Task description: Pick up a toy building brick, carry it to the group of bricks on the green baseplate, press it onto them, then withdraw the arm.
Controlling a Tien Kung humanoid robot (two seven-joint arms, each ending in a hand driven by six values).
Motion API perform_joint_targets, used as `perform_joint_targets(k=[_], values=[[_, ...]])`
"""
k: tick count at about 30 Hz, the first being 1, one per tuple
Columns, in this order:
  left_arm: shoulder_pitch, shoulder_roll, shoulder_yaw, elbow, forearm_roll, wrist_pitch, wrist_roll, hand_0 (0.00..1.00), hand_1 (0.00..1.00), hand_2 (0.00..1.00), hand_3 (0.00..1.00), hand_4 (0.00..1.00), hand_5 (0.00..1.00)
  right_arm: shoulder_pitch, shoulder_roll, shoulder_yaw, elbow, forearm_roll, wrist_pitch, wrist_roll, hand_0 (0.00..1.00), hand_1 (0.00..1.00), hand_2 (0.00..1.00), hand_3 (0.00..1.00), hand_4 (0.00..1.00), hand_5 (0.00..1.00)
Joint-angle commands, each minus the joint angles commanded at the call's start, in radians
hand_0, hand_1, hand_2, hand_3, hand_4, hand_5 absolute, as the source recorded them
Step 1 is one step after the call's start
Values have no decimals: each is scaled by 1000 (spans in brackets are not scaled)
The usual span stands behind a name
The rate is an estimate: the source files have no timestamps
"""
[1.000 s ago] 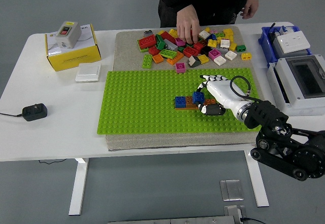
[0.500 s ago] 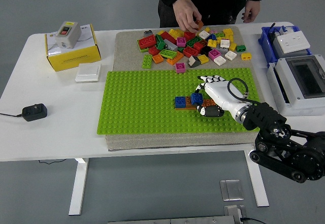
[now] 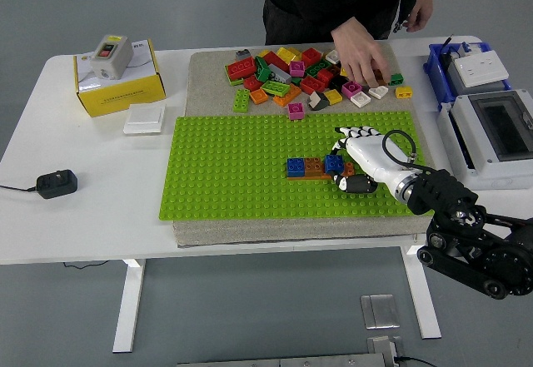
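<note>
Resting on green baseplate [image 3: 233, 176]: right hand [image 3: 360, 161], fingers curled around blue brick [image 3: 334, 164] | brick sits near right end of brick row [image 3: 305, 167]; person's hand [image 3: 358, 51] over loose brick pile [image 3: 291, 71]

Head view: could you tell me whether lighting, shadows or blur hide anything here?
Head view: even, soft lighting, only faint shadows; the green baseplate and right hand are sharp; the person's hand over the loose bricks looks slightly soft.
</note>
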Motion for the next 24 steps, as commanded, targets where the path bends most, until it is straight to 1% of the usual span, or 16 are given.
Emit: perform_joint_targets(k=[12,24], values=[[-2,-2,6,0,-3,-4,0,636,608,585,721,422,715,11,22,-11,-20,4,-3,6,998,998,998,576,451,351],[-3,-1,11,0,-8,-10,-3,636,608,585,720,422,715,14,37,-25,-60,12,-5,20,998,998,998,574,454,352]])
